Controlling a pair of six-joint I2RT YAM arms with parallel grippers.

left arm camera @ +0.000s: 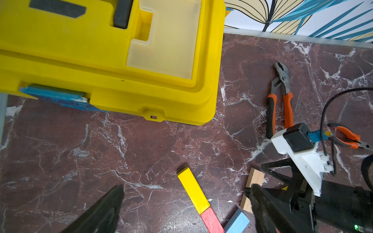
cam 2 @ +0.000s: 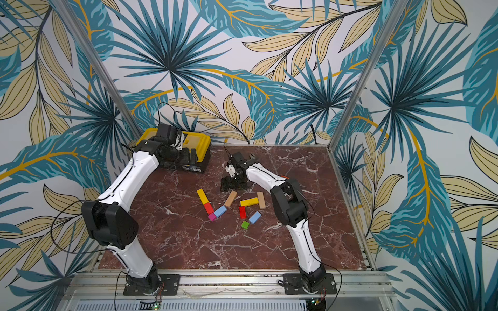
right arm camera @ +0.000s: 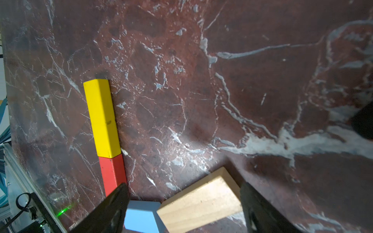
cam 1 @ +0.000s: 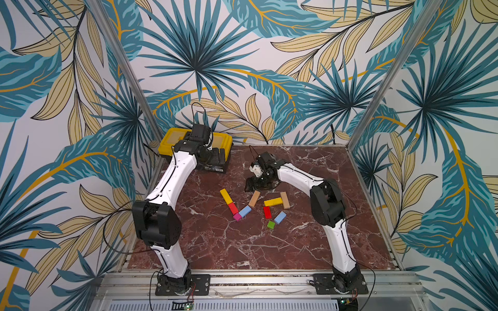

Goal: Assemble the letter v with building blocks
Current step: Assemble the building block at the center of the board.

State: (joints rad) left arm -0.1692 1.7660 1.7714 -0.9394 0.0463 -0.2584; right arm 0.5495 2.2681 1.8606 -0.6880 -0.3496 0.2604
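Left hand (left arm camera: 184, 189) released, hovering beside the yellow toolbox (cam 1: 172, 140). Mid-tabletop (cam 1: 215, 247) we note the letter v (cam 1: 237, 216) laid flat: yellow-red arm, magenta cube, light-blue block and plain-wood bar (cam 1: 254, 198). Right hand (right arm camera: 182, 186) released, fingers straddling that bar's far end without gripping it, with five spare blocks (cam 1: 272, 202) just right of the figure.

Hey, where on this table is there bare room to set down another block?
Widest: the near marble table, between both arm bases, in front of the green cube. Smaller: between the yellow toolbox and the V's yellow bar. Crowded: mid-table, the V, the spare blocks and the right claw over the plain-wood bar.
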